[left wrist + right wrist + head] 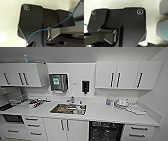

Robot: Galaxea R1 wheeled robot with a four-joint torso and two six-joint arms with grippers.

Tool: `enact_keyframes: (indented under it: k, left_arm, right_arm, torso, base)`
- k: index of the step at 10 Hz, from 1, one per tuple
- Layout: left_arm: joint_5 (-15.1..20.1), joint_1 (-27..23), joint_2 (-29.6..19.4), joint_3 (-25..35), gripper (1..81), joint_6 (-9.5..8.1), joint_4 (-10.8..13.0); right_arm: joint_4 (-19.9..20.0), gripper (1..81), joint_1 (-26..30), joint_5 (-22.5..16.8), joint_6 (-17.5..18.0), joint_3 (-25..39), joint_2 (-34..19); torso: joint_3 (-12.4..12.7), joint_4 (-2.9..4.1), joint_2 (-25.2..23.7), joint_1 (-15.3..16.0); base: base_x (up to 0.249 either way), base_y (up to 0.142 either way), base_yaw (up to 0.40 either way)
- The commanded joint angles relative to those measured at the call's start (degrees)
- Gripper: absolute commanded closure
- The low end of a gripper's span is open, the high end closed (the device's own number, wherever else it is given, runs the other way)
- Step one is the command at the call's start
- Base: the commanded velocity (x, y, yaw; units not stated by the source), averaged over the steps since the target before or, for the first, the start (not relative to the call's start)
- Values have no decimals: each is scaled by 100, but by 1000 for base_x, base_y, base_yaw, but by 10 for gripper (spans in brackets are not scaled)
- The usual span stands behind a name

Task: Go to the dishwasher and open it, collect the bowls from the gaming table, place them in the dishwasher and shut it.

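— Item one: the dishwasher [106, 131]?

— Under the white counter [100, 112], right of the sink [68, 108], between the double-door cabinet [65, 129] and the drawers [138, 132]. It shows as a dark open cavity, apparently already open, facing the robot, long axis across the cabinet run.

— Bearing from the arms?

— Ahead and low, slightly right of centre; by judgement the right arm sits nearer.

— Jaws, left and right?

— Cannot tell for either. Bowls — unlisted here.

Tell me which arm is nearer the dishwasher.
Probably right, as a guess: the dishwasher sits low and right of the head view's centre. Each arm's own place relative to it cannot be told.
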Motion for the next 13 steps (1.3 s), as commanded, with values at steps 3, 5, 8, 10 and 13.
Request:
enact_keyframes:
  k: [3,5,8,10,13]
  left_arm:
    - [243,-269,25,-2,10,-5,-20]
    - [243,-269,-10,-2,10,-5,-29]
    - [243,-269,-19,-2,10,-5,-11]
    - [261,-269,-27,-2,10,4,-11]
    - [269,-269,-19,-2,10,4,-20]
  right_arm:
    - [50,10,309,-280,-28,8,9]
    - [50,10,309,-280,-28,8,9]
    - [50,10,317,-280,-28,8,9]
    - [50,10,317,-280,-28,8,9]
    - [59,10,317,-280,-19,8,18]
  torso:
    - [0,0,0,-2]
    - [0,0,0,-2]
    - [2,0,2,-2]
    - [2,0,2,-4]
    - [2,0,0,-9]
  base:
    - [0,0,0]
    - [0,0,0]
    - [0,0,122]
    - [0,0,321]
    - [0,0,347]
